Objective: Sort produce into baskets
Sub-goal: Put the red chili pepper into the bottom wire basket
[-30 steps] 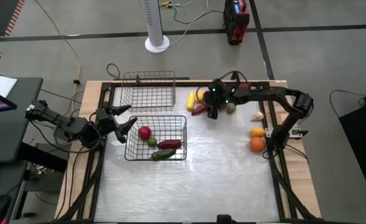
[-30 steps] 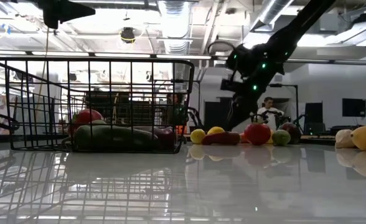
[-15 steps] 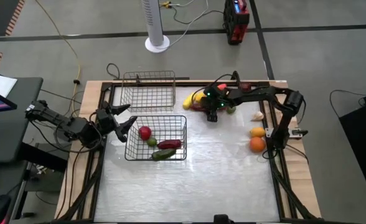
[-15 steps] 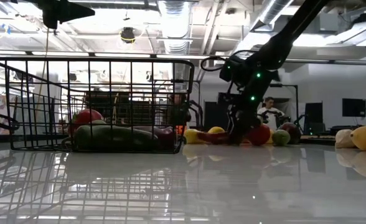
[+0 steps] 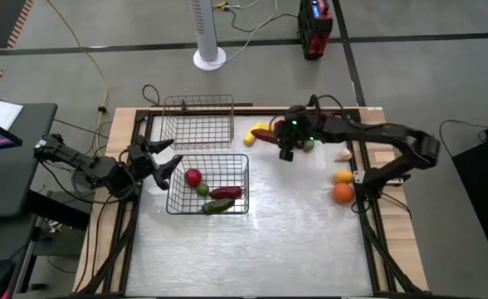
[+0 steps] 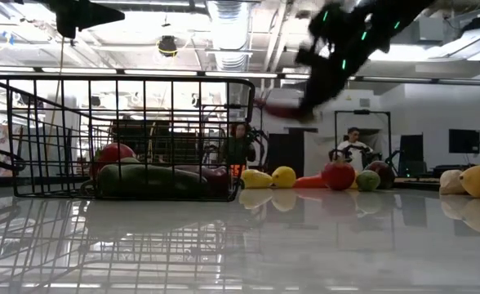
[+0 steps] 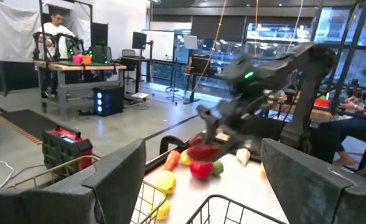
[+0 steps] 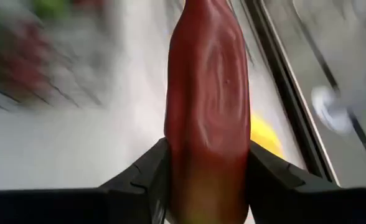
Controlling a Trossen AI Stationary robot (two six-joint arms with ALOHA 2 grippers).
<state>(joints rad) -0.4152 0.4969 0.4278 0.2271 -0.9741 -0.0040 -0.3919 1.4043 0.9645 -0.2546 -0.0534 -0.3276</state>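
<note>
I have a long dark red pepper (image 8: 206, 106) in my right end effector (image 5: 275, 138). My two fingers (image 8: 140, 179) press on its sides, so they are closed tight on it. The pepper sticks straight out past my fingers, its long way in line with my reach. From above, it lies sideways and points toward the silvery basket (image 5: 199, 121). It is up in the air, lifted off the desk (image 5: 294, 241), over the far part near the yellow fruits (image 5: 254, 131).

My left end effector (image 5: 163, 162) waits at the left edge of the desk, just beside the dark basket (image 5: 208, 183). Its fingers are spread wide and hold nothing.

The dark basket has a red round fruit (image 5: 193, 176), a small green one (image 5: 202, 189), a dark red pepper (image 5: 226, 193) and a green long one (image 5: 217, 207) in it. The silvery basket sits behind it, at the far edge.

A small green fruit (image 5: 309, 145) lies just beside my right end effector. Two orange fruits (image 5: 343, 186) sit near the right edge, and a pale thing (image 5: 343, 154) is close by.

The desk is white and shiny. In the low view the room behind has bright ceiling lights, and a person (image 6: 353, 145) sits far back.
</note>
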